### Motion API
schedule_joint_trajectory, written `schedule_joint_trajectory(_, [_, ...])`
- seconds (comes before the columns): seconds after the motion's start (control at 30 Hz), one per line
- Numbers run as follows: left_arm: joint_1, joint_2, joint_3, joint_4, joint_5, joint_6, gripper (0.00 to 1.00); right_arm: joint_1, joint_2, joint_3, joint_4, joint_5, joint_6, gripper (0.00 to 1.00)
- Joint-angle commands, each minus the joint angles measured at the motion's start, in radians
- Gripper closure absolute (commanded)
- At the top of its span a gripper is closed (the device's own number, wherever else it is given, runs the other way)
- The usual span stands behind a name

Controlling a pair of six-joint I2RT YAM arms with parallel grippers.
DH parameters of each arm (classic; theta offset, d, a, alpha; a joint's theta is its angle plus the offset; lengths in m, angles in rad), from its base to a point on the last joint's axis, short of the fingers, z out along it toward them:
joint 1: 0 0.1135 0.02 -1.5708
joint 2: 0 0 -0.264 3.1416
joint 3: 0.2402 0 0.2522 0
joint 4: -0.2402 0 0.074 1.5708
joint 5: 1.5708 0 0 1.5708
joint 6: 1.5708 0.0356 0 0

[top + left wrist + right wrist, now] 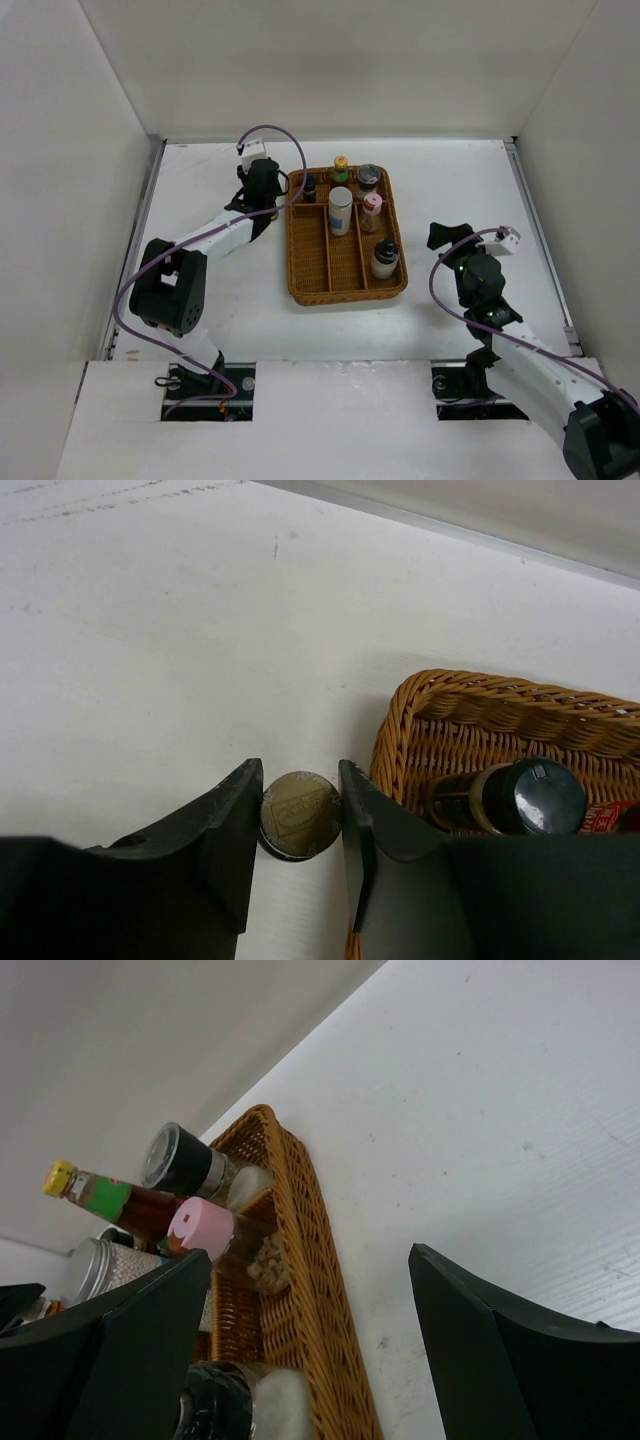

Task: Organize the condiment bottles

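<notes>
The left gripper [300,785] is clamped on a small bottle with a round grey-gold cap [298,816], one finger against each side. The bottle stands upright on the white table [150,630], its long axis vertical, just outside the left wall of the brown wicker tray [480,705]. The tray therefore lies to the claw's right, so the move is probably a lift and then a carry over that wall. The right gripper [450,238], jaws apart and empty, sits well apart beyond the tray's other side.
</notes>
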Motion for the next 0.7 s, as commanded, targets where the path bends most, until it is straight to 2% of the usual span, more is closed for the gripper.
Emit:
schedule_joint_trajectory(0.0, [-0.002,-0.029,0.022,0.031,-0.016,0.012,0.75,0.012,0.005,0.042,0.064,-0.008,-0.013,0.13])
schedule_joint_trajectory(0.1, [-0.010,-0.069,0.003,0.030,-0.039,0.012,0.79,0.013,0.005,0.040,0.064,-0.002,-0.012,0.13])
schedule_joint_trajectory(0.37, [-0.062,-0.241,-0.021,-0.002,-0.079,0.031,0.82,0.015,-0.001,0.039,0.064,-0.008,-0.012,0.12])
schedule_joint_trajectory(0.53, [-0.160,-0.397,-0.031,-0.045,-0.122,0.064,0.82,0.018,-0.001,0.040,0.064,-0.005,-0.014,0.12])
schedule_joint_trajectory(0.67, [-0.310,-0.468,-0.057,-0.094,-0.119,0.028,0.82,0.021,-0.016,0.039,0.064,0.000,-0.018,0.12])
